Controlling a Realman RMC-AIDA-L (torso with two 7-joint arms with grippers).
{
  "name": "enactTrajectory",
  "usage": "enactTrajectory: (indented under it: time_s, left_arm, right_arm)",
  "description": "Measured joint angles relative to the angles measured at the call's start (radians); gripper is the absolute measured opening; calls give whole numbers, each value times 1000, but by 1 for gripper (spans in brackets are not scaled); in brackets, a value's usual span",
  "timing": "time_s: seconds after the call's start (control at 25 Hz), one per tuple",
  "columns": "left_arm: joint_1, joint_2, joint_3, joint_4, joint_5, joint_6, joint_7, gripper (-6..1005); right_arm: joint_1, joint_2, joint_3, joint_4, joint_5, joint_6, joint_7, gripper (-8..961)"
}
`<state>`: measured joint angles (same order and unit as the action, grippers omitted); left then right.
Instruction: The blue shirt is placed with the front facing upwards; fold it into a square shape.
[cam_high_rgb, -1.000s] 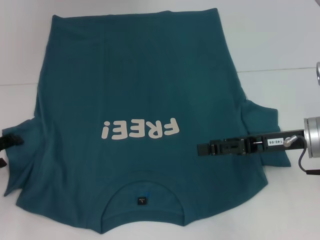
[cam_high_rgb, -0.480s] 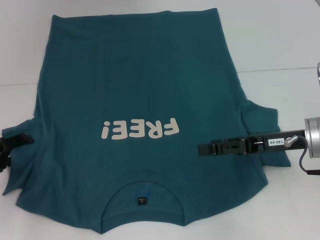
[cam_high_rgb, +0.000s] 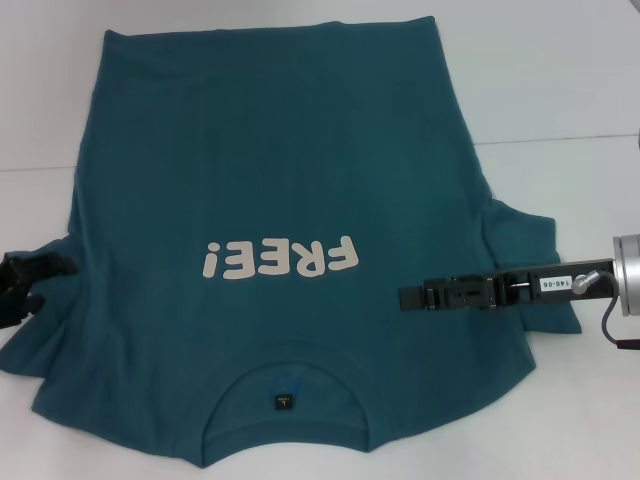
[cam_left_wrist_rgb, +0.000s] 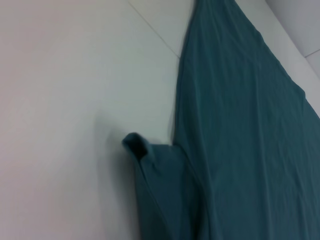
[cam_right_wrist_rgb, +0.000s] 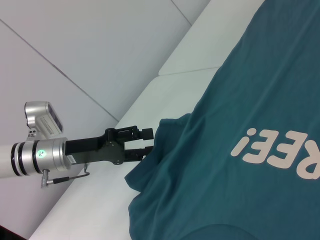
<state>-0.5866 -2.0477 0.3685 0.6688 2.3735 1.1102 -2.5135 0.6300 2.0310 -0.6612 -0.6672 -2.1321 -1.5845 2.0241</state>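
Head view shows the blue shirt (cam_high_rgb: 270, 240) spread flat on the white table (cam_high_rgb: 560, 80). It fills most of the picture, from the top middle down to the bottom edge. The white "FREE!" print (cam_high_rgb: 278, 260) sits a little below the middle and reads upside down. The round collar (cam_high_rgb: 285, 385) is at the bottom middle, with a small black neck label (cam_high_rgb: 283, 402) inside it.

On the far left side of the picture, the left gripper (cam_high_rgb: 45, 270) is at the edge of the left sleeve (cam_high_rgb: 30, 340). In the right wrist view, this same gripper (cam_right_wrist_rgb: 147, 142) shows near the middle left of the picture. One black finger is above the sleeve edge and one is below it, with a gap between them, touching the cloth. They do not squeeze the cloth yet. The left wrist view shows the sleeve tip (cam_left_wrist_rgb: 137, 145) curled up a little off the table, in the lower middle of that picture.

On the right side of the head view, the right gripper (cam_high_rgb: 410, 297) reaches in over the shirt, near the right sleeve (cam_high_rgb: 525, 235). Its black fingers look long and thin from above. I cannot tell if they are spread or pressed together.
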Motion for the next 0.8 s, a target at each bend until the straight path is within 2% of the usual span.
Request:
enactTrajectory:
  time_s: [0.56,0.8]
  left_arm:
    - [-21,1,50,25,110,-38,-48,455]
    - [-21,0,52,32,112,-38,-49,204]
  right_arm:
    - [-1,-8,2,0,0,-5,4,891]
    - [-2,-8,11,1,0,-5,2,890]
